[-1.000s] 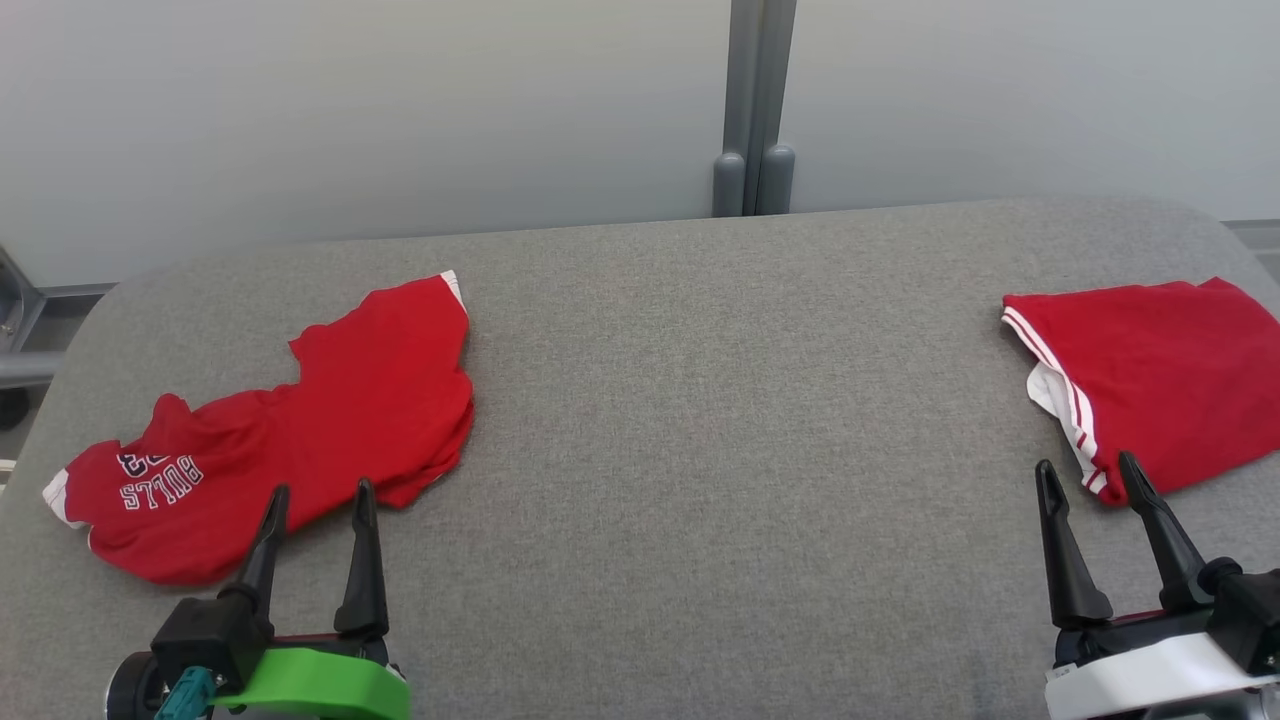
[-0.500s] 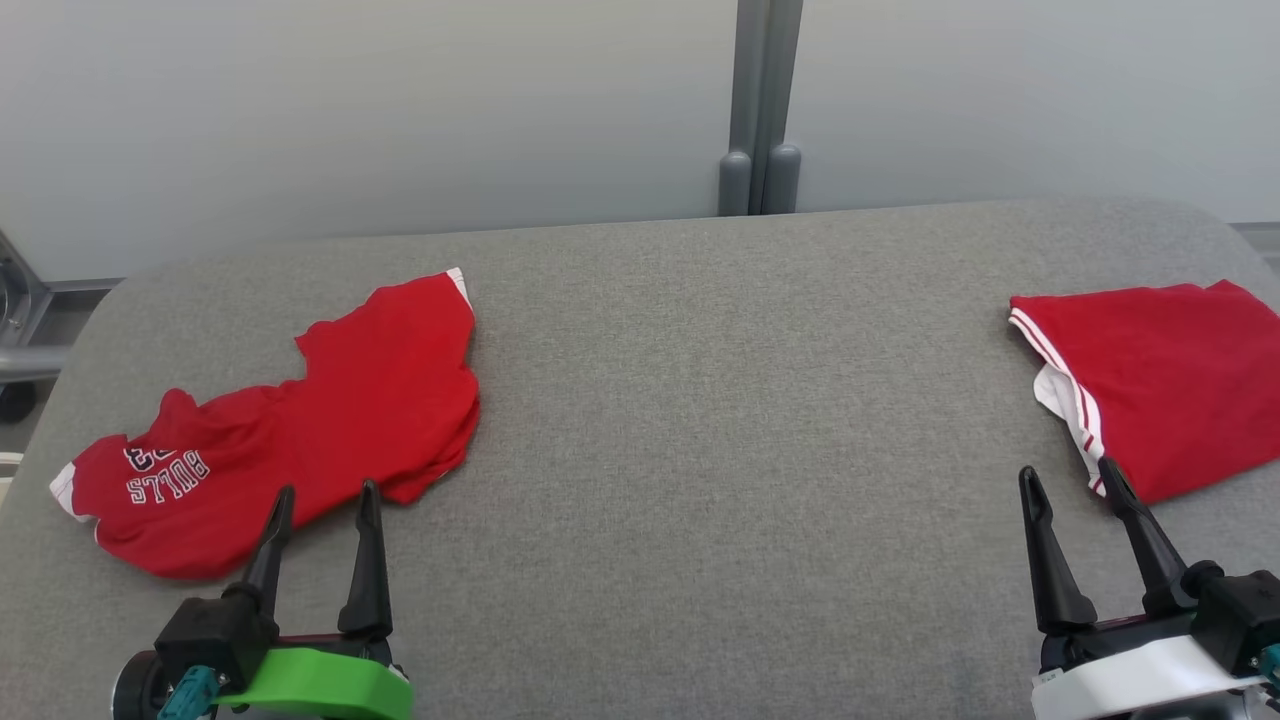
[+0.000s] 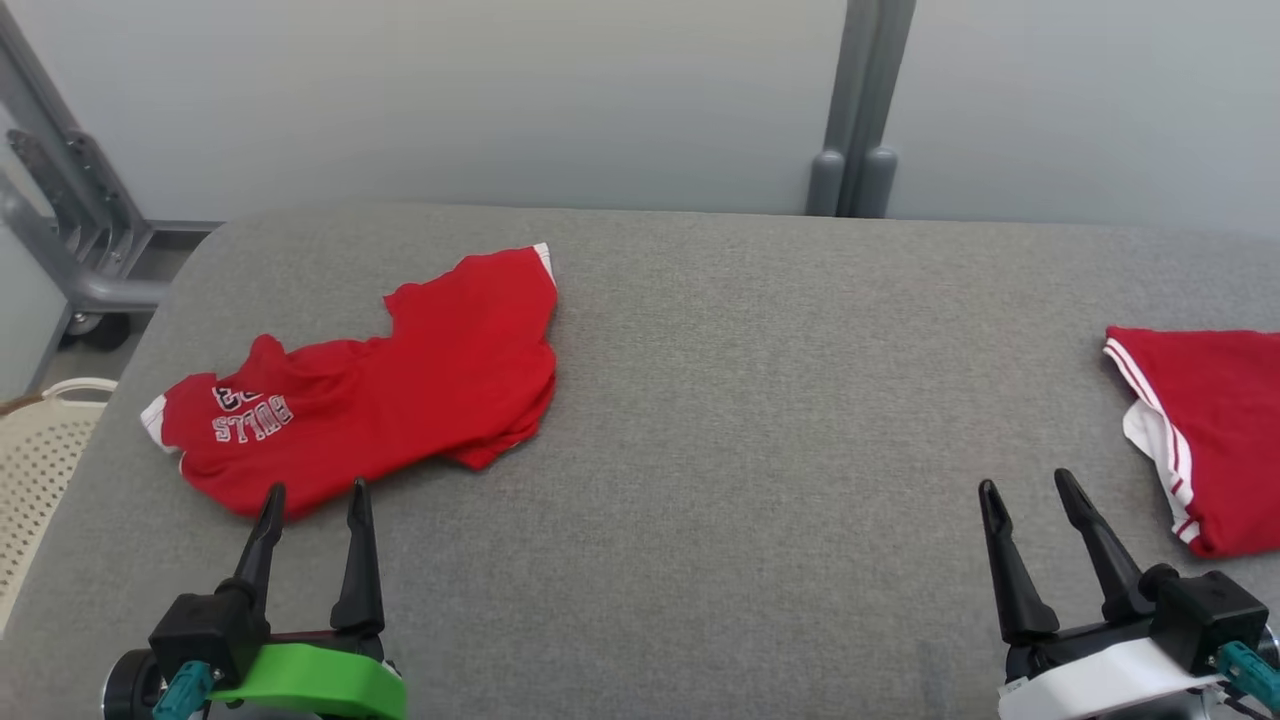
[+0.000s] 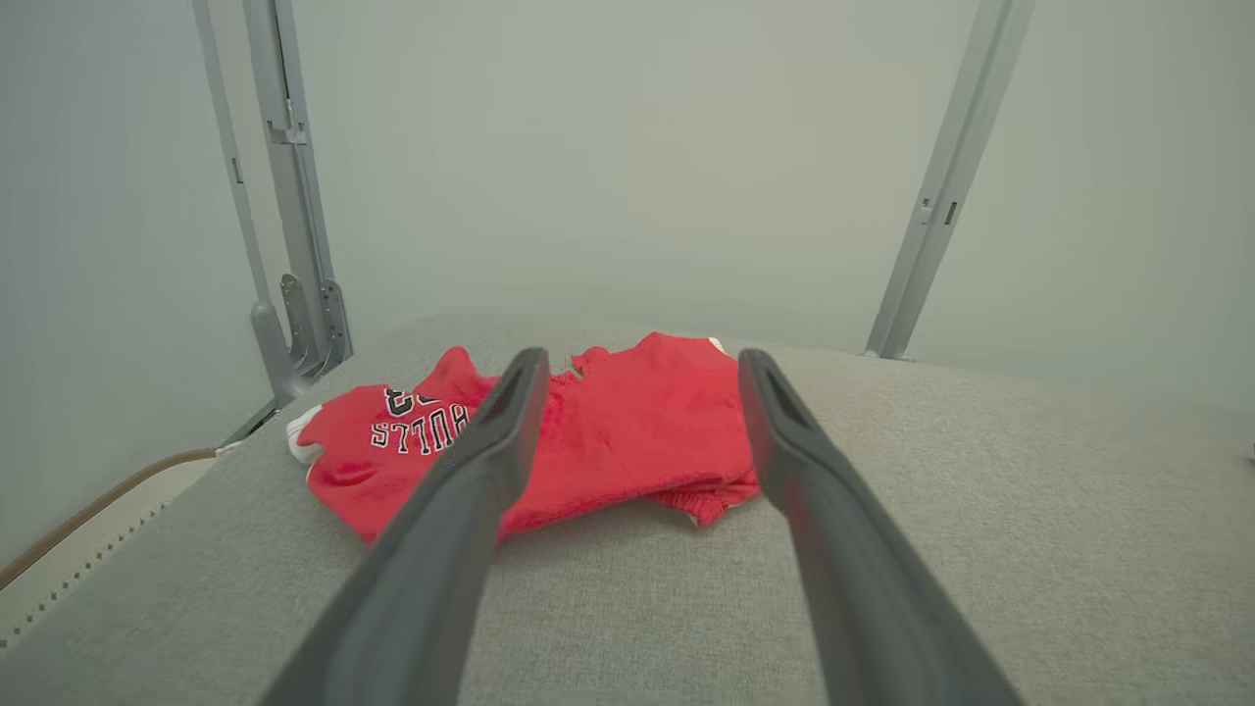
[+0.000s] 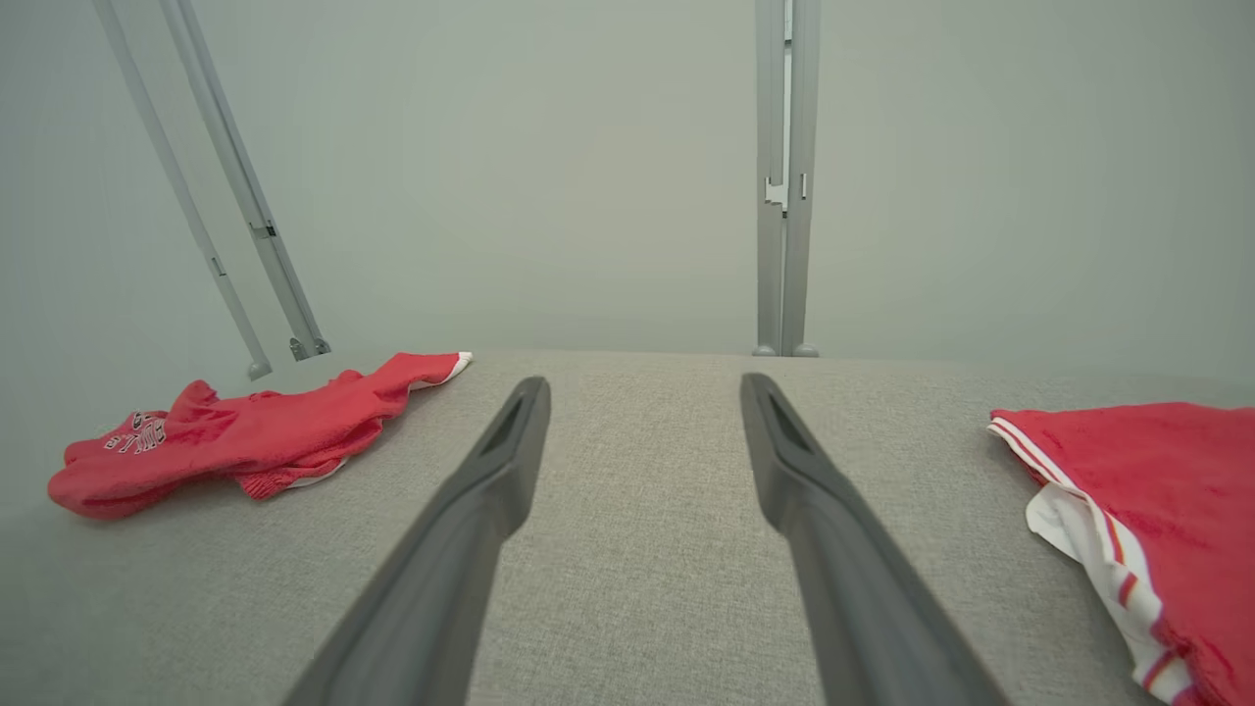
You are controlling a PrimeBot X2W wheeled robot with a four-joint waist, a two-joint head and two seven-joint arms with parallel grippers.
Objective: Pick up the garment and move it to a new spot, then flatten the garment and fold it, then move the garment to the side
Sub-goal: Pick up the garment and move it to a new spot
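Note:
A crumpled red garment [image 3: 400,390] with white "BULLS" lettering lies on the left part of the grey padded table [image 3: 750,350]. My left gripper [image 3: 316,488] stands open just in front of its near edge, apart from the cloth. Through the left wrist camera the garment [image 4: 627,431] lies ahead, framed by that open gripper [image 4: 642,358]. Near the table's front right, my right gripper [image 3: 1026,481] is open and holds nothing. In the right wrist view this gripper [image 5: 645,382] points over bare table, with the garment [image 5: 245,431] far to its left.
A second red garment [image 3: 1220,420] with white stripes lies folded at the table's right edge, right of my right gripper. A pale perforated basket [image 3: 40,450] sits beside the table's left edge. A grey metal frame [image 3: 70,230] and a post [image 3: 860,130] stand against the wall.
The head camera has turned left, so the whole picture has shifted right and the basket has come into view. Both grippers stay open, and neither garment has moved on the table.

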